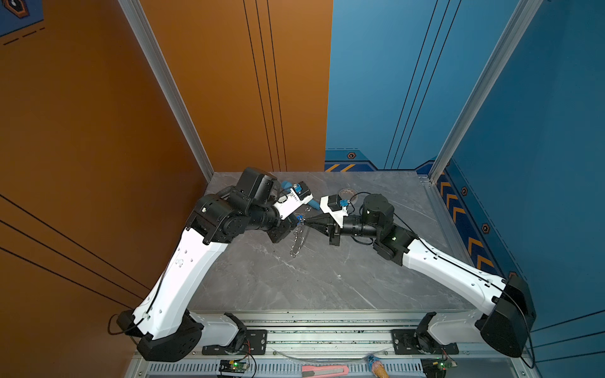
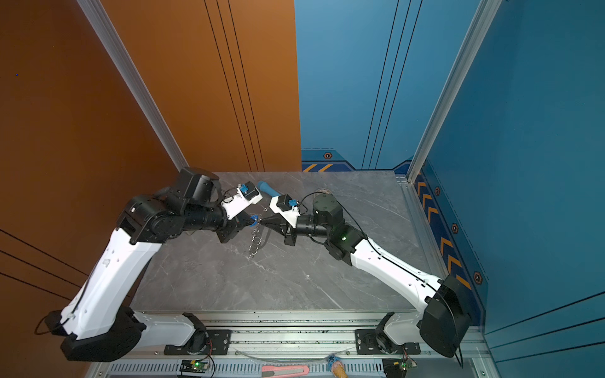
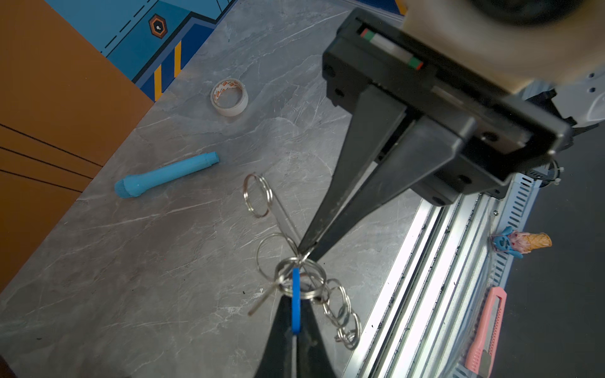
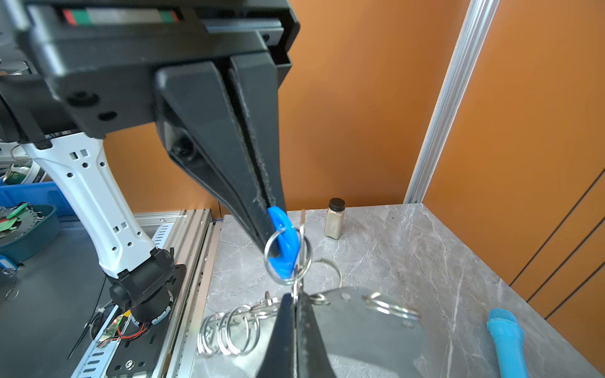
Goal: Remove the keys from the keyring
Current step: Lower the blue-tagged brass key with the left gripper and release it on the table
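right wrist, flat grey keyring (image 4: 370,327), glossy blue plastic tag (image 4: 285,230)

Both arms up from base, elbows bent, forearms angled inward; I see them meet tip to tip mid-workspace. Left gripper (image 1: 298,221) pinched closed, fingers (image 3: 281,347) together. Right gripper (image 1: 307,223) pinched closed too, fingers (image 4: 282,337) together. Right wrist near level, left slanted down, tips raised, almost touching each other.
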Robot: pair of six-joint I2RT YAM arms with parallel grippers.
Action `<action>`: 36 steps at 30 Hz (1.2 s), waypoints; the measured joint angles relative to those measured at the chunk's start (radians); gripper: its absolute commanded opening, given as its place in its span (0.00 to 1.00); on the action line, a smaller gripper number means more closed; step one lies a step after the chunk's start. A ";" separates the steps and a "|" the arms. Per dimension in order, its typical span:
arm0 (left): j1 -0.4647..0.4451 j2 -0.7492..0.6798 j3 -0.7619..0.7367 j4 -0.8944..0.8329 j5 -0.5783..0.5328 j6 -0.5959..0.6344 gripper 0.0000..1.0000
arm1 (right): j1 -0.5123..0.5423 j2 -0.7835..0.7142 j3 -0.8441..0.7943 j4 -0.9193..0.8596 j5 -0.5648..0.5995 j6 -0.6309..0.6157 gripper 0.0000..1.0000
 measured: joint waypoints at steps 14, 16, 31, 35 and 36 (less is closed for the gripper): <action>0.019 -0.006 -0.050 0.037 -0.042 0.002 0.00 | 0.019 -0.048 -0.123 0.227 0.143 0.235 0.00; 0.022 -0.009 -0.061 0.049 -0.043 0.002 0.00 | 0.022 -0.048 -0.137 0.265 0.159 0.282 0.00; 0.019 -0.054 -0.149 0.100 -0.048 0.002 0.00 | 0.059 -0.017 -0.172 0.457 0.224 0.551 0.00; -0.014 -0.040 -0.150 0.056 -0.055 0.002 0.00 | 0.073 -0.015 -0.175 0.523 0.283 0.573 0.00; -0.025 -0.036 -0.150 0.047 -0.055 0.002 0.00 | 0.074 -0.015 -0.175 0.544 0.298 0.576 0.00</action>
